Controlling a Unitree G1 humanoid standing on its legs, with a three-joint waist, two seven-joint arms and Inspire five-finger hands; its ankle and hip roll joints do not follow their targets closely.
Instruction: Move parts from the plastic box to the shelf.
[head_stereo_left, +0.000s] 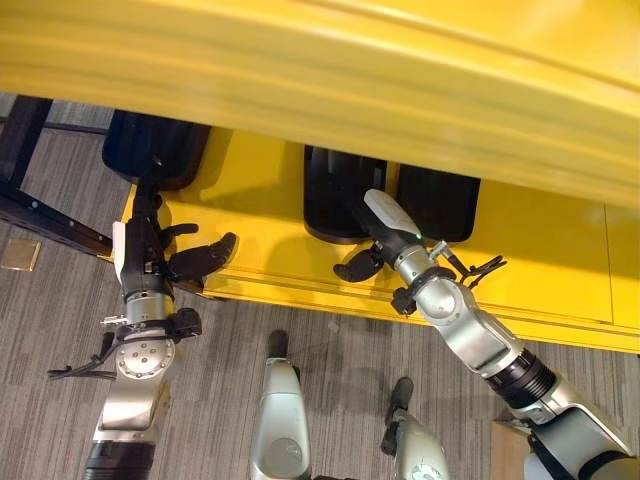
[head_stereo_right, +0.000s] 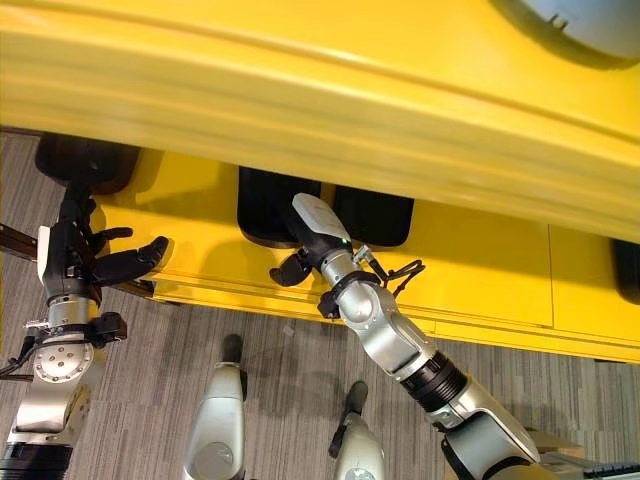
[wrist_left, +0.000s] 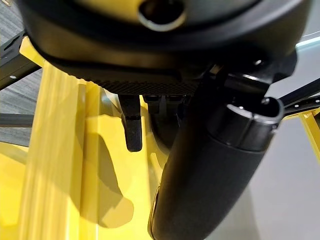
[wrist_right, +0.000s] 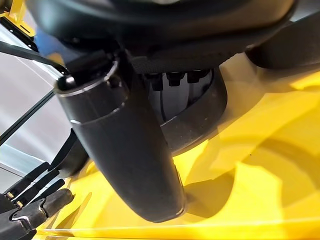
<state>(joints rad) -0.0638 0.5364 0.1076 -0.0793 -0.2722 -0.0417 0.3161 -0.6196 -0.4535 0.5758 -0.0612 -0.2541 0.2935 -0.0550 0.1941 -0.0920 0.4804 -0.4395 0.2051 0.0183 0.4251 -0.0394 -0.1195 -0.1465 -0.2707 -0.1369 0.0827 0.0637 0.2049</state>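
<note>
Four black parts lie on the yellow shelf's lower level (head_stereo_left: 560, 250): a left part (head_stereo_left: 155, 150), a middle part (head_stereo_left: 335, 200), a right part (head_stereo_left: 440, 205) and one at the far right. My left hand (head_stereo_left: 150, 250) hovers at the shelf's front left corner, open. Its straight fingers (wrist_left: 132, 125) point toward the left part without touching it, and its thumb (head_stereo_left: 205, 258) sticks out sideways. My right hand (head_stereo_left: 390, 215), with a white cover on it, reaches into the middle part. Its far end is hidden under the upper level. A black curved rim (wrist_right: 200, 120) lies just past that hand.
The shelf's yellow upper level (head_stereo_left: 350, 80) overhangs the parts and hides their far ends. A pale grey-blue object (head_stereo_right: 590, 25) rests on top at the far right. A black frame (head_stereo_left: 30, 200) stands left of the shelf on grey carpet (head_stereo_left: 330, 350).
</note>
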